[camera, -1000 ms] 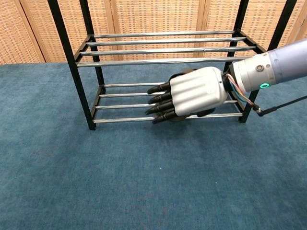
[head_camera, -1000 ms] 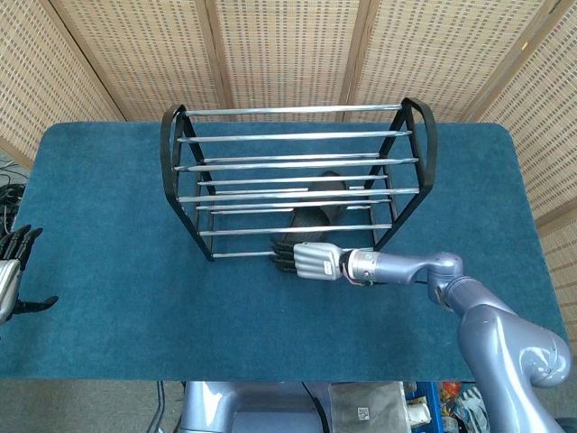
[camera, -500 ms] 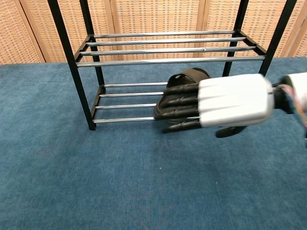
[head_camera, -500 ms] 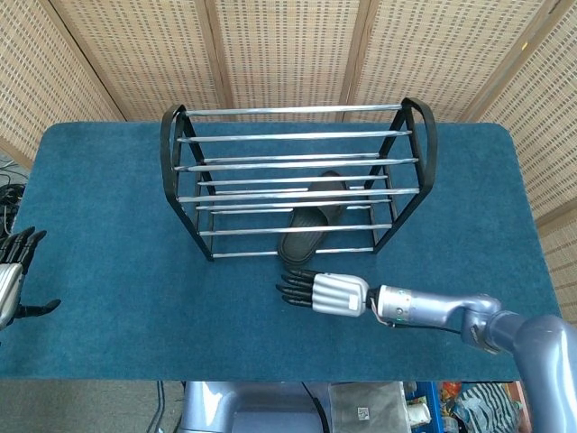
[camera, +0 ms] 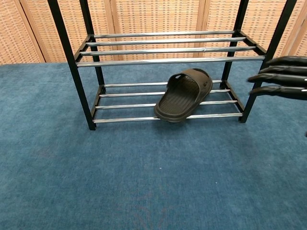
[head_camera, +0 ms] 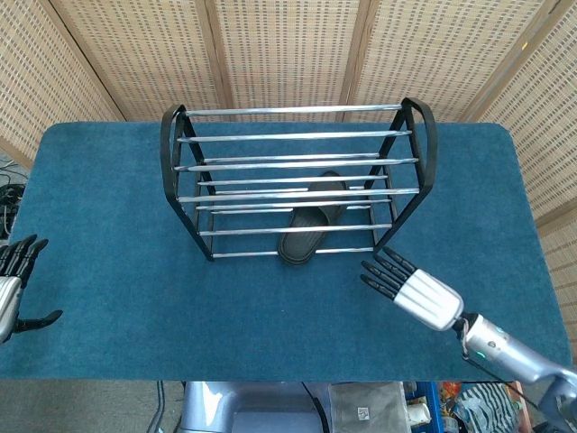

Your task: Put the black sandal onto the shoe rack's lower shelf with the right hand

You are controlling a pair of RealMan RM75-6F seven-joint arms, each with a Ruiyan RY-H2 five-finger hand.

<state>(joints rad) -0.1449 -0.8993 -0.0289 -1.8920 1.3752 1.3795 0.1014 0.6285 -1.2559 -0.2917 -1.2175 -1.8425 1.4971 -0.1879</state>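
Note:
The black sandal [head_camera: 310, 223] [camera: 182, 95] lies on the lower shelf of the black and chrome shoe rack [head_camera: 293, 137] [camera: 163, 61], its heel jutting a little past the front rail. My right hand [head_camera: 410, 288] hovers over the blue cloth to the rack's front right, apart from the sandal, fingers straight and spread, holding nothing. In the chest view only its dark fingertips [camera: 278, 76] show at the right edge. My left hand [head_camera: 13, 281] stays at the table's far left edge, fingers apart and empty.
A blue cloth covers the table [head_camera: 117, 271]. Woven wicker screens [head_camera: 288, 45] stand behind the rack. The rack's upper shelf holds nothing.
My right hand let go of the sandal on the lower shelf and drew back toward the front right, away from the rack. The left hand barely shifted.

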